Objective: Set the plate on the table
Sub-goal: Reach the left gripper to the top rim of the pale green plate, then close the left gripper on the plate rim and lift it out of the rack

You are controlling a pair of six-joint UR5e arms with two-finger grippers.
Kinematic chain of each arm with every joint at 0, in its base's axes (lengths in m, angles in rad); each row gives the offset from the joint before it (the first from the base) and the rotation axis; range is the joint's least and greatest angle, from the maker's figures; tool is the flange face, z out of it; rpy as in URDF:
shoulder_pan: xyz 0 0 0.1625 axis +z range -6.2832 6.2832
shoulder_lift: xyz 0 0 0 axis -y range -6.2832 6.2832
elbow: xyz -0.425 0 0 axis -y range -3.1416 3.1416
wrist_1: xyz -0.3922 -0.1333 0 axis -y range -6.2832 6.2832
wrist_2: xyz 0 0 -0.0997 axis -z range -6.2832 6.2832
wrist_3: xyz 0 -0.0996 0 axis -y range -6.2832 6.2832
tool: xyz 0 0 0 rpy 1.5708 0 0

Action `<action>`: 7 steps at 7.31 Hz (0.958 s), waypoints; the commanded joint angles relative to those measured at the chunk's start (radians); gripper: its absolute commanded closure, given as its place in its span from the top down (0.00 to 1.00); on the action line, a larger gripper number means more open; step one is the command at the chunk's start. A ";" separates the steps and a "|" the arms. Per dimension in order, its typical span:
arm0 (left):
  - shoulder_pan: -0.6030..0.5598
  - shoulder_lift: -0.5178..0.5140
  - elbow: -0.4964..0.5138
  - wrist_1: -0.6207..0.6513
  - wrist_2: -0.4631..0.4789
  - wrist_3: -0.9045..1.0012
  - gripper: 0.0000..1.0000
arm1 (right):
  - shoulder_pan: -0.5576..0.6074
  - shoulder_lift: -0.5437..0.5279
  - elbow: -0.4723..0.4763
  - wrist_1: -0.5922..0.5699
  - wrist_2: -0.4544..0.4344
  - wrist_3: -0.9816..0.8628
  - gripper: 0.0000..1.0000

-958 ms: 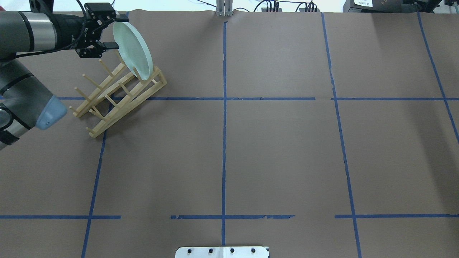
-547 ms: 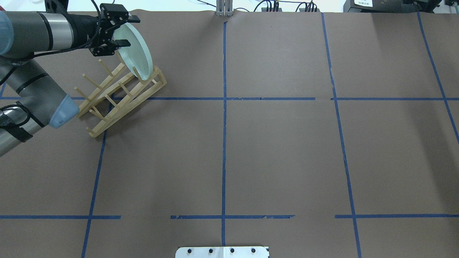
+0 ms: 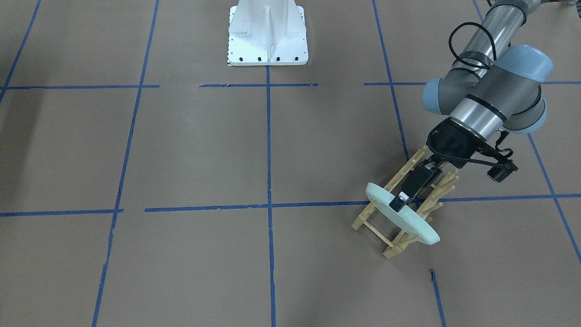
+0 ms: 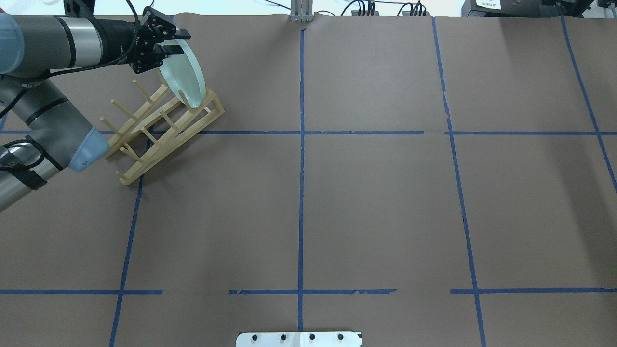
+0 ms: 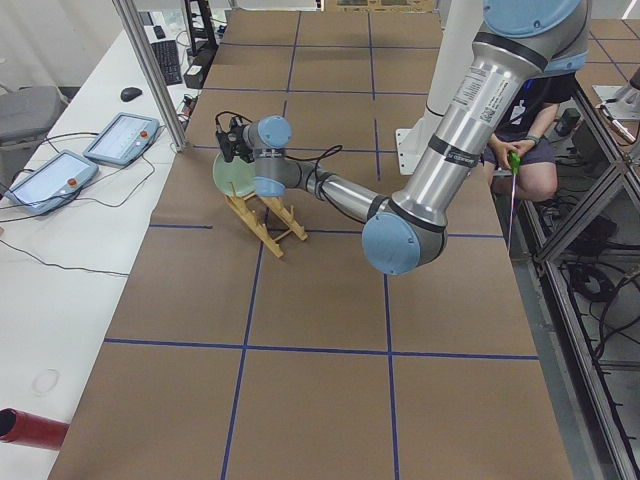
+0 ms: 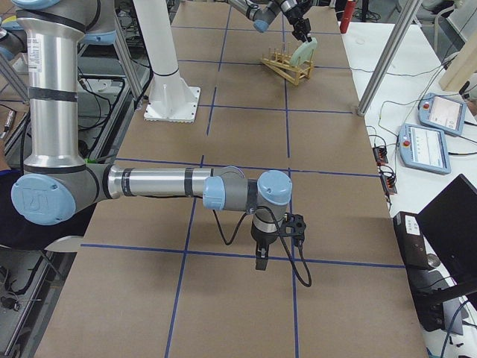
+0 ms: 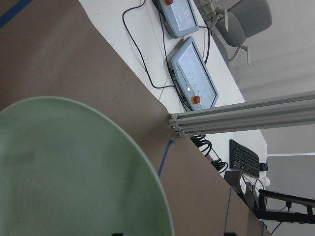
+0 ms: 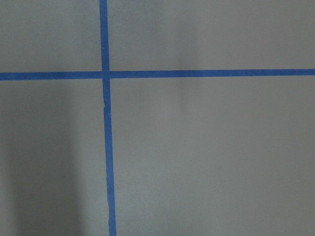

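The pale green plate (image 4: 187, 79) stands on edge in the far end of the wooden peg rack (image 4: 159, 130), at the far left of the brown-paper table (image 4: 376, 202). My left gripper (image 4: 174, 42) comes in from the left, its fingers closing on either side of the plate's top rim. In the front-facing view one finger (image 3: 401, 200) lies on the plate (image 3: 424, 231); the other is hidden behind it. The left wrist view is filled at the lower left by the plate's face (image 7: 74, 172). My right gripper (image 6: 258, 261) hangs low over bare table near the front right. It is open.
The white robot base (image 3: 268, 36) stands at the middle of the near edge. An aluminium post (image 4: 301, 12) rises at the far edge, with control tablets (image 5: 120, 135) on the white bench beyond. A person (image 5: 530, 150) sits behind the robot.
My left gripper moved right onto the plate's top rim, turned at the wrist, and its fingers began to draw together on the rim. The plate and rack have not moved.
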 commanded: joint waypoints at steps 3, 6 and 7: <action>-0.005 0.003 0.004 -0.024 0.000 0.003 0.01 | -0.001 0.000 0.000 -0.001 0.000 0.000 1.00; -0.012 0.029 0.002 -0.141 0.000 -0.001 0.00 | -0.001 0.000 0.000 -0.001 0.000 0.000 1.00; -0.015 0.040 0.002 -0.193 0.000 -0.007 0.00 | -0.001 0.000 0.000 0.000 0.000 0.001 1.00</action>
